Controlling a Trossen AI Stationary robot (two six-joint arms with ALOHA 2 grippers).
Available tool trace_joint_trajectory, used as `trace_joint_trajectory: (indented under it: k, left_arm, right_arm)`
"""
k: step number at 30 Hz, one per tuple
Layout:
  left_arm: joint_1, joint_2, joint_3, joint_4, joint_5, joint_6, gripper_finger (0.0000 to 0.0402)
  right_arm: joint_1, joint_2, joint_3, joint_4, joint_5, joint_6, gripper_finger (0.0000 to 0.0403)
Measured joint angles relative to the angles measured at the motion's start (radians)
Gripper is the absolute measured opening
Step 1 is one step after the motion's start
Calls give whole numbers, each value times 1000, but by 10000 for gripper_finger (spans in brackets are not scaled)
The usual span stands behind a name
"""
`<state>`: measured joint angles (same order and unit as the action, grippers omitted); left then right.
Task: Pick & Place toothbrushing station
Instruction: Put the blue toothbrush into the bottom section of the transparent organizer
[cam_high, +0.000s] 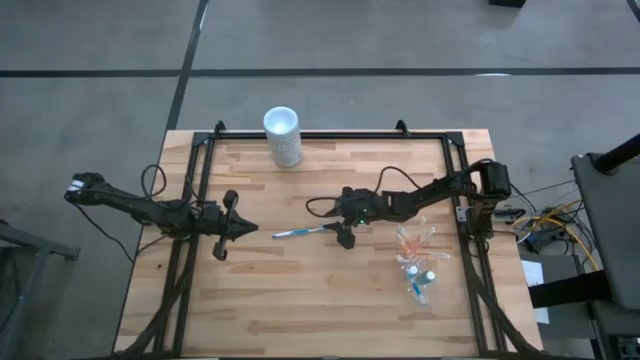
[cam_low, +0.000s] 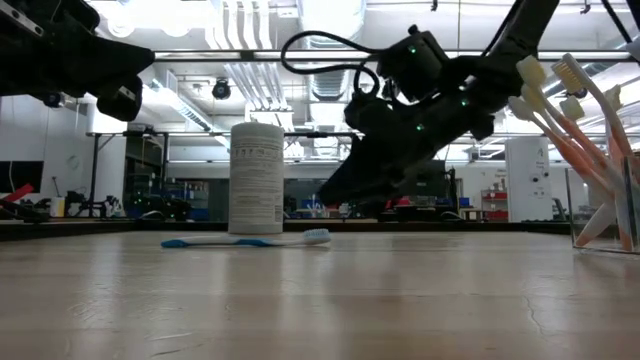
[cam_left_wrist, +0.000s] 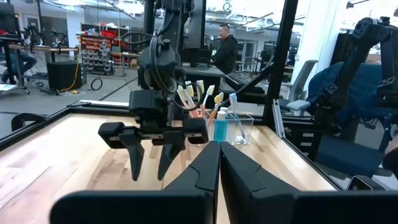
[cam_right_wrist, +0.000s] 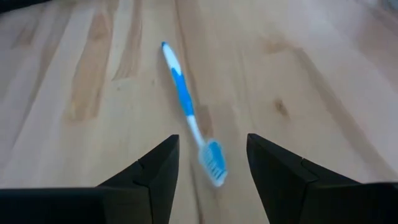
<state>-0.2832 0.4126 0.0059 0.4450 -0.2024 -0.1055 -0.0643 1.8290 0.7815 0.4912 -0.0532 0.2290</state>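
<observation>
Toothbrush, thin blue-and-white plastic (cam_right_wrist: 188, 107), lies flat on the wooden bench (cam_high: 300, 300) just ahead of the right gripper (cam_right_wrist: 211, 163), its bristle head sitting in the gap between the two dark fingers (cam_right_wrist: 277, 171) and its handle running straight away from them. Those fingers stand partly open, touching nothing. In the high view the brush (cam_high: 298, 232) stretches from the right gripper (cam_high: 345, 236) toward the left gripper (cam_high: 222, 240), so its long axis lies roughly along the line between the two arms; the right one is nearer by far, hovering over the brush head. The left gripper's fingers (cam_left_wrist: 239, 171) are pressed together and empty, waiting well off from the handle tip. Beside the right arm's wrist stands the small clear plastic cup (cam_high: 418, 258) holding orange-and-white brushes. My guess: any grasp here comes across the brush's neck, near the head
</observation>
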Motion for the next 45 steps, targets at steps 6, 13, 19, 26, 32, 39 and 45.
trace_joint_trajectory:
  k: [6,13,19,26,32,39,45]
  left_arm:
    - [0,0,0,-7,0,0,17]
    - [0,0,0,-13,0,0,18]
    - [0,0,0,-13,0,0,16]
    - [0,0,0,-16,0,0,18]
    - [0,0,0,-19,0,0,17]
    - [0,0,0,-19,0,0,16]
    - [0,0,0,-19,0,0,18]
  right_arm:
    - [-30,24,36,14,-24,-42,181]
    - [-78,57,60,2,-156,-177,184]
    - [-126,117,59,33,-303,-240,187]
    - [-134,185,59,78,-379,-361,187]
    - [-147,226,62,132,-394,-377,187]
    - [-150,246,63,156,-394,-393,182]
    - [-150,248,64,155,-390,-429,155]
